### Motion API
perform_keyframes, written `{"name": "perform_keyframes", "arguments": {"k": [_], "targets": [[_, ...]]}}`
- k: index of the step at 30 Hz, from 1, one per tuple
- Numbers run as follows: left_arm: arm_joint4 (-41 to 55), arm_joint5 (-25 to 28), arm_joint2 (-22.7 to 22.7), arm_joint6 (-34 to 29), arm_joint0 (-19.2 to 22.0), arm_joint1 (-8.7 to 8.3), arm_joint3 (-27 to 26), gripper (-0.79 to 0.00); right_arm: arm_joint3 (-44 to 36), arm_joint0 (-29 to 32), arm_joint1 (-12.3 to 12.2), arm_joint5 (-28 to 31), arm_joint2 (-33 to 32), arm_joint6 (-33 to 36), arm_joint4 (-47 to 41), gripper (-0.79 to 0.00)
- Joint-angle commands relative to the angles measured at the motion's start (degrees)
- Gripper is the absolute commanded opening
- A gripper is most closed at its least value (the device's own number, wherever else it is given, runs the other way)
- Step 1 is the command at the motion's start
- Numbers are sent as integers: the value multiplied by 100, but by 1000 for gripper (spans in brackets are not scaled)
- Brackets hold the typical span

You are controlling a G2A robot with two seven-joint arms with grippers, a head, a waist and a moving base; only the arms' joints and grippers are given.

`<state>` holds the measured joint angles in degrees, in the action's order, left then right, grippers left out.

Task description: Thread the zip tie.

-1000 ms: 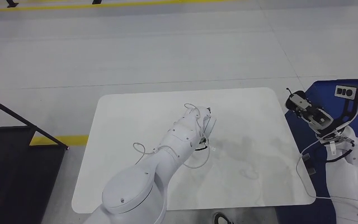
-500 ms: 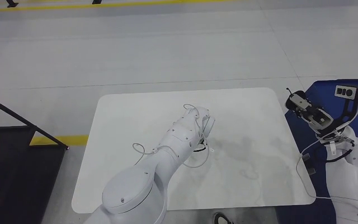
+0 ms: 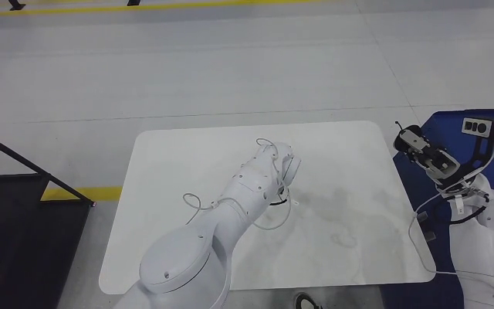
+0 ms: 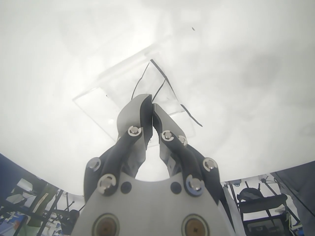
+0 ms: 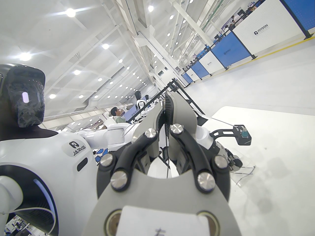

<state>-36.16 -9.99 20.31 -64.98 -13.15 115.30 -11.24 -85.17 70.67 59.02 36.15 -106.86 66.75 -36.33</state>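
Note:
My left gripper hangs low over a clear plastic plate lying on the white table. It is shut on the end of a thin black zip tie. A longer black strand lies slanted across the plate, and another curves up beside it. In the top view the left arm's wrist covers this spot near the table's middle. My right gripper is shut and points up into the room, off the table's right side. From there the plate and the left gripper show farther off.
The white table has rounded corners, and its right edge borders a blue surface. A black-framed stand sits off the left side. The left arm's white cable loops over the table.
The left arm's wrist has barely moved over the plate. The right arm has not moved.

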Motion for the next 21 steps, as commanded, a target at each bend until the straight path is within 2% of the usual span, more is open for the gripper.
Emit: {"name": "perform_keyframes", "arguments": {"k": [1,3,9,15,18,20,21], "targets": [[-60,96,-28,-170,-33,2,42,-539,0,0,0,0,0,0,0,-785],[-113,229,-54,-268,-69,6,31,-459,0,0,0,0,0,0,0,-785],[-162,265,-65,-251,-135,7,50,-526,0,0,0,0,0,0,0,-785],[-171,318,-62,-280,-174,7,65,-520,0,0,0,0,0,0,0,-785],[-168,341,-57,-302,-197,4,97,-563,0,0,0,0,0,0,0,-785],[-164,351,-50,-305,-208,2,111,-616,0,0,0,0,0,0,0,-785],[-170,356,-50,-306,-215,2,113,-668,0,0,0,0,0,0,0,-785]]}}
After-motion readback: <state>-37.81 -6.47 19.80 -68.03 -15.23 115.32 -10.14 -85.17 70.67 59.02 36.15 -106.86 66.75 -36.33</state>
